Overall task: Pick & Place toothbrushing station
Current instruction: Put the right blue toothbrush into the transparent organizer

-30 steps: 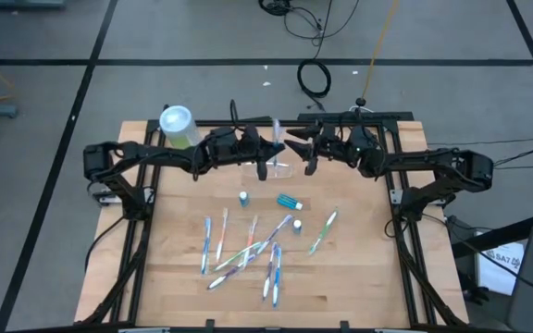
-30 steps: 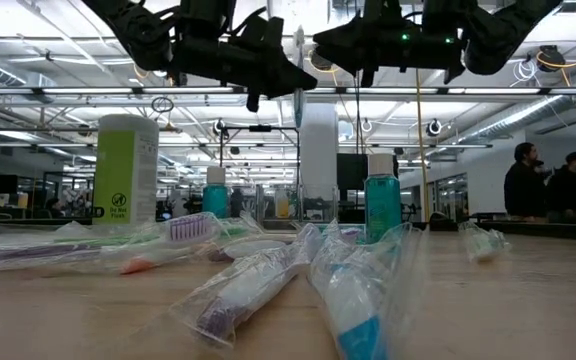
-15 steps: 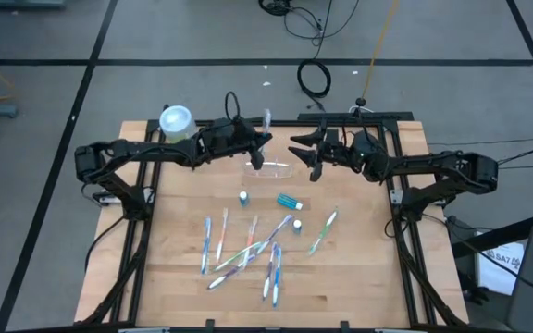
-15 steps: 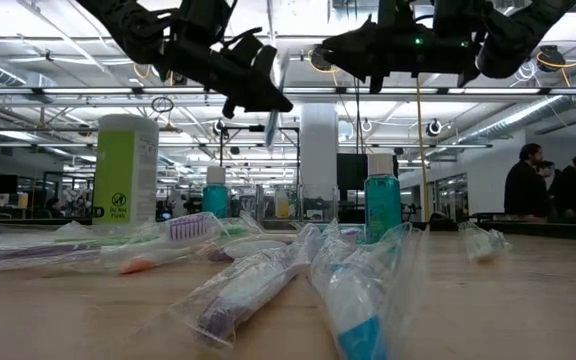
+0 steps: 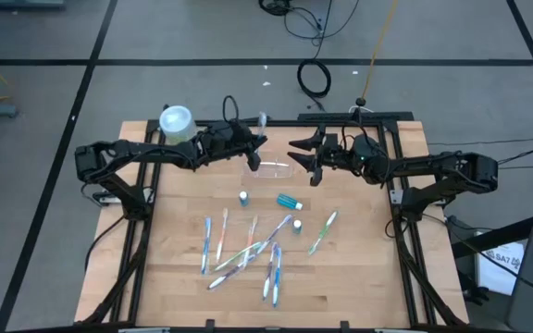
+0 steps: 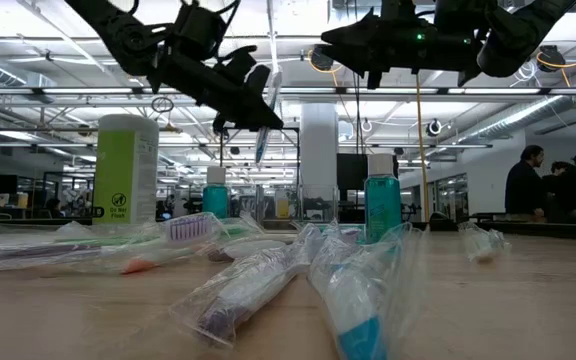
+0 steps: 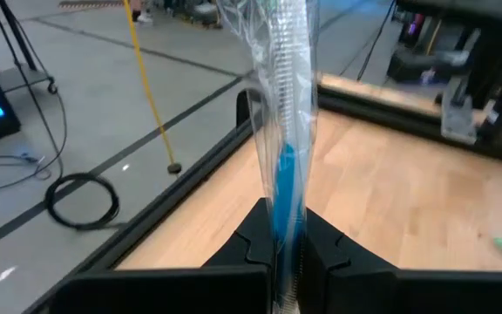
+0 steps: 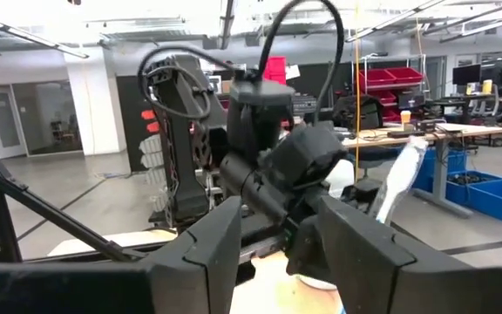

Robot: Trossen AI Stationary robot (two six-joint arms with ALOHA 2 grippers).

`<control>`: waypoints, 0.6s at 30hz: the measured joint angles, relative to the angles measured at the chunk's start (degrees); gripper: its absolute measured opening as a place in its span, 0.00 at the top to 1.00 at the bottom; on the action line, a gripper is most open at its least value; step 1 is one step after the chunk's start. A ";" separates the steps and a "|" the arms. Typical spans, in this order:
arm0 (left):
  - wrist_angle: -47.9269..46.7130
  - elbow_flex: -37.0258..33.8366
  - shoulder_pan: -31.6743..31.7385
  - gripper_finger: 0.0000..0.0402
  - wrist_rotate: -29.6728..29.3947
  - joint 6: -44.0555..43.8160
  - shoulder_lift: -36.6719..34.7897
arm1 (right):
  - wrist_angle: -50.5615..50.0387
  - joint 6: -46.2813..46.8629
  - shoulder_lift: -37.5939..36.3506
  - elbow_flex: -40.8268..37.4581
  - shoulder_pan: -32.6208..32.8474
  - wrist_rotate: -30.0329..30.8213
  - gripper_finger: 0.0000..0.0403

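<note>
Left gripper (image 5: 259,143) is clamped on a wrapped toothbrush (image 7: 286,105) — its two dark fingers (image 7: 251,240) pinch the blue handle through the clear wrapper, and the brush stands up out of the grip with its wrapped head tilted away from the arm. In the low view the same gripper (image 6: 258,115) hangs well above the table (image 5: 368,268), the brush (image 6: 267,118) slanting down from it, its tip in the air. Seen from above, it sits just beyond the far edge of the clear holder (image 5: 270,170), close to it but not touching.

Right gripper (image 5: 305,159) hovers on the other side of the holder, facing the left one, its fingers (image 8: 207,249) spread apart with nothing between them. In the low view it (image 6: 363,45) is up near the top, higher than the left gripper.

That clear holder, the toothbrushing station, rests on the table between the two grippers, toward the far side of the board; neither gripper touches it. To the left of the holder, at the table's far left corner, stands a green canister (image 5: 178,124) with a white lid. On the near side of the holder stand three small teal bottles (image 5: 289,201) — two upright (image 5: 244,198), one lying on its side. Nearer still lies a loose heap of wrapped toothbrushes (image 5: 248,248), with one green brush (image 5: 322,231) off to the right of the heap.

People (image 6: 526,186) stand in the room behind the table.
</note>
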 joint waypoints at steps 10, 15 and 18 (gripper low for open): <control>8.39 -5.07 0.67 0.98 -0.53 -0.90 -0.07 | -0.15 -0.27 0.00 0.00 0.00 -0.11 0.64; 7.90 -6.79 0.73 0.98 -2.03 -0.39 -0.04 | -0.17 -0.22 0.02 0.01 0.00 -0.07 0.64; 8.23 -8.33 1.14 0.98 -2.56 -0.50 -0.04 | -0.16 -0.24 0.02 0.02 0.00 -0.04 0.65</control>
